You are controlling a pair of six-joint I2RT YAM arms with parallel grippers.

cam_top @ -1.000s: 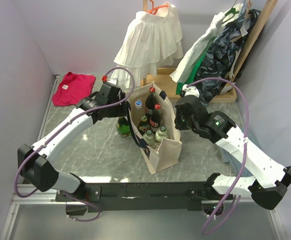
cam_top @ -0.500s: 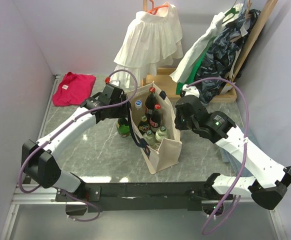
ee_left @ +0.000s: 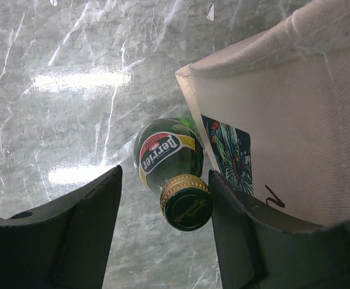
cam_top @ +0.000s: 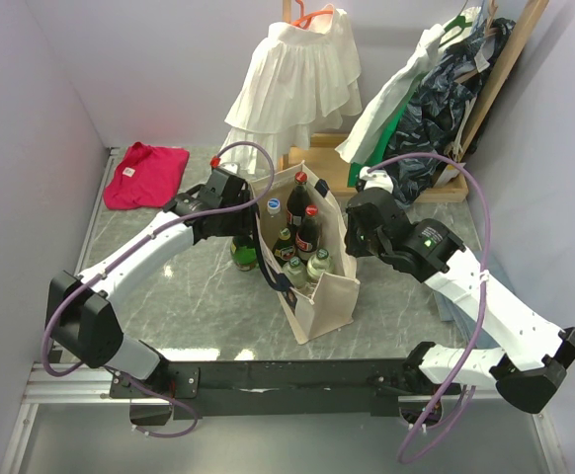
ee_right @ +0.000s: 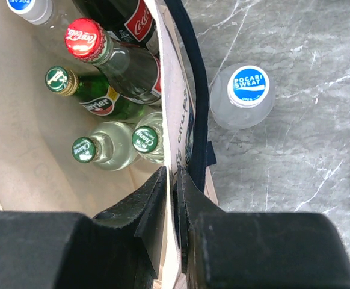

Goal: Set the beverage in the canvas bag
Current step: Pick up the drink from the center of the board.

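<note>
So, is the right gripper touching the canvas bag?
Touching. The right wrist view shows the right gripper shut on the canvas bag: the bag's wall is pinched between the jaws, with no gap on either side.

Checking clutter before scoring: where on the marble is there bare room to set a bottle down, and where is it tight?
Bare table shows between the left arm, the canvas bag and the base rail, and beside the red cloth. Crowded: the left claw straddles the Perrier bottle beside the bag; the Pocari Sweat bottle stands by the right claw.
</note>
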